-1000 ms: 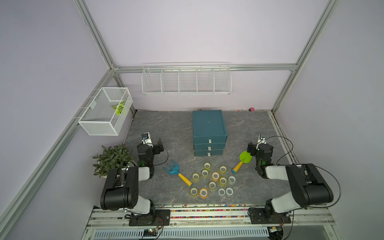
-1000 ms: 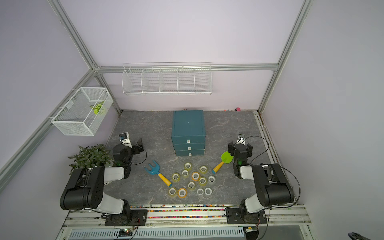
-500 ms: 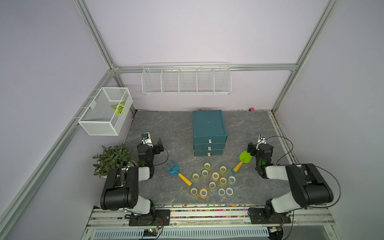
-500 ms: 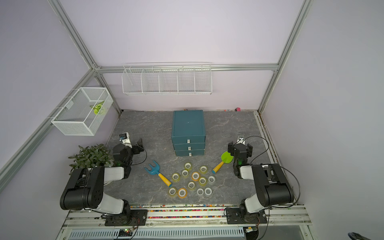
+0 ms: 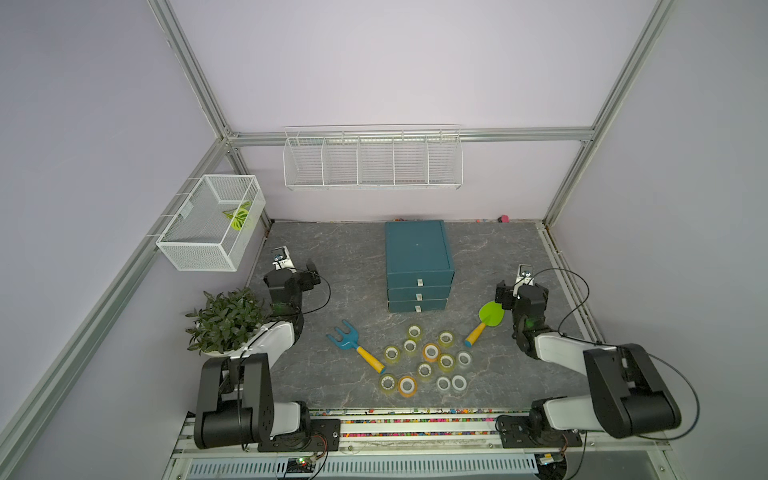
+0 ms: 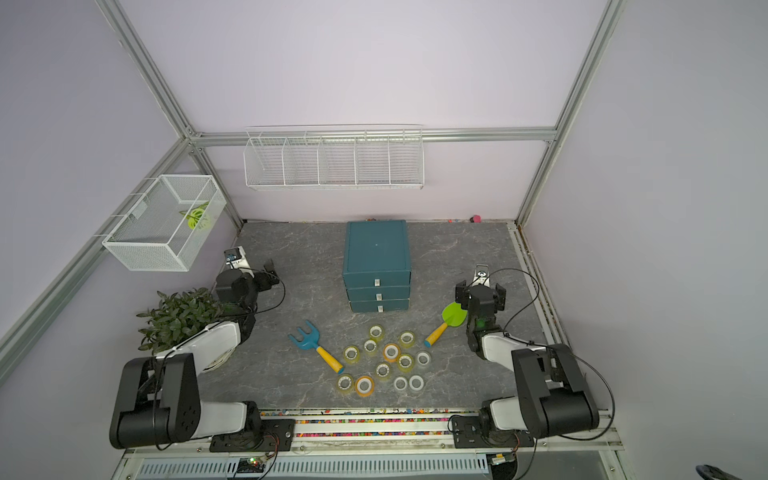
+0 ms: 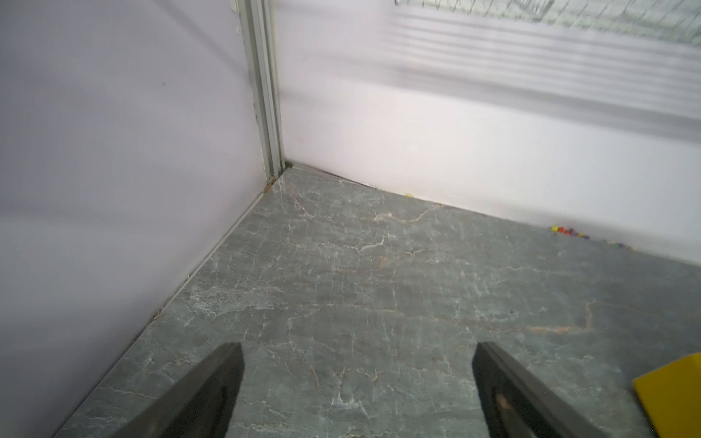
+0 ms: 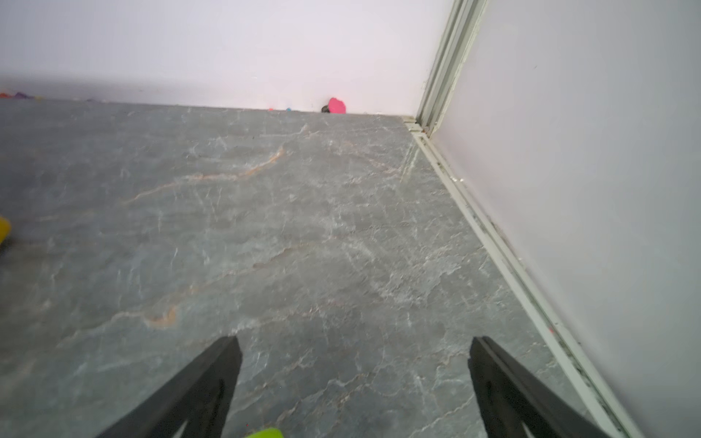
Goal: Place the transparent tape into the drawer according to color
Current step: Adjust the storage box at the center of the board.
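Transparent tape point(image 5: 431, 352) before drawer point(image 5: 417, 249), tabs point(image 5: 419, 282) unreadable; left pincer point(image 7: 356, 347), right pincer point(image 8: 354, 341) apart.

I'm working in a lab robot cell, not a lived-in room. Bare aluminium framing point(image 5: 519, 134) holds plain lilac wall panels point(image 5: 374, 62) around a grey marble-look surface point(image 5: 340, 257). My left arm point(image 5: 237, 415) and right arm point(image 5: 623, 399) are bolted to a rail point(image 5: 415, 424) at the front edge, with an exposed circuit board point(image 5: 301, 461) below. A white wire rack point(image 5: 372, 166) hangs on the back wall.
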### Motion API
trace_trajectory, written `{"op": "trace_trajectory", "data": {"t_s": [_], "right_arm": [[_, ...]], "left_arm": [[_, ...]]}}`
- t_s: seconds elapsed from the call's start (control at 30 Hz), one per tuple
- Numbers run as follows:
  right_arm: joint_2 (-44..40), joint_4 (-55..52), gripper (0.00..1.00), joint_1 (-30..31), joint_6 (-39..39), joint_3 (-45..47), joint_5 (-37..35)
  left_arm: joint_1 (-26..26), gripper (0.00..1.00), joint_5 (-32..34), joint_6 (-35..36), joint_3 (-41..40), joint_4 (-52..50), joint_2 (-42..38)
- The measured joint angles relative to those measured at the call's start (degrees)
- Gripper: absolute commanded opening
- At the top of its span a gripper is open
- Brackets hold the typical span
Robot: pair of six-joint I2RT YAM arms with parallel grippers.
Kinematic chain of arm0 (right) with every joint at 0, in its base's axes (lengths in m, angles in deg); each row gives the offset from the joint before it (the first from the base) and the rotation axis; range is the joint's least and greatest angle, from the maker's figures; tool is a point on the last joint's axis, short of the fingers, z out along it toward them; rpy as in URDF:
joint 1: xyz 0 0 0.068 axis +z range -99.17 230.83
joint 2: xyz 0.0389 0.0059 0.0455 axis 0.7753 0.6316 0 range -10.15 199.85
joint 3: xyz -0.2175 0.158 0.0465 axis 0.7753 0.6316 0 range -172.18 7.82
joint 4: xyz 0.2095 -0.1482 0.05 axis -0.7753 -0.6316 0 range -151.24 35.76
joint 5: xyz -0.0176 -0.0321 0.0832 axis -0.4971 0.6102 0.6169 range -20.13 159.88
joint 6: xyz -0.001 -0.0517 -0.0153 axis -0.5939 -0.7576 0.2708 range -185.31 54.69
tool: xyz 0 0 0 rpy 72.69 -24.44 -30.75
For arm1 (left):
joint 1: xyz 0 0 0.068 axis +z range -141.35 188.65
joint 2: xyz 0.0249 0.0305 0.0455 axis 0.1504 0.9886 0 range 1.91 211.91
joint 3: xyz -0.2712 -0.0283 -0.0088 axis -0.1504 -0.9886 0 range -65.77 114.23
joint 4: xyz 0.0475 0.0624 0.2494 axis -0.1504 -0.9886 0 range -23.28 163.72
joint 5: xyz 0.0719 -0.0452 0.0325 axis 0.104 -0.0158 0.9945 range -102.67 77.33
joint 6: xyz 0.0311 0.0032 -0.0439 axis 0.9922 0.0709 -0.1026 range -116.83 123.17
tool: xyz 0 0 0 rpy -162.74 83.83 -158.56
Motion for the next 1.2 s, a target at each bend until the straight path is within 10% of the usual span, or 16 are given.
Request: {"op": "trace_trajectory", "data": {"t_s": [0.2, 0.37, 0.73, 1.2], "right_arm": [[-3.4, -9.4, 0.99, 3.8, 3.1, -6.9, -9.2], [-1.5, -32.5, 0.98, 3.1, 22.4, -16.5, -16.6], [-7.2, -51.6, 0.96, 1.6, 34.1, -20.7, -8.9], [-19.4, -59.7, 0.75, 16.2, 33.6, -21.1, 5.4]], "left_arm": [[0.0, 1.0, 2.2, -10.4, 0.6, -4.2, -6.7], [3.1, 0.99, 4.2, -23.9, 7.8, -16.7, -8.3], [1.8, 0.99, -7.0, -33.1, 4.9, -16.7, -16.4], [-16.4, 0.98, -19.8, -31.1, 17.2, -31.9, -16.2]]}}
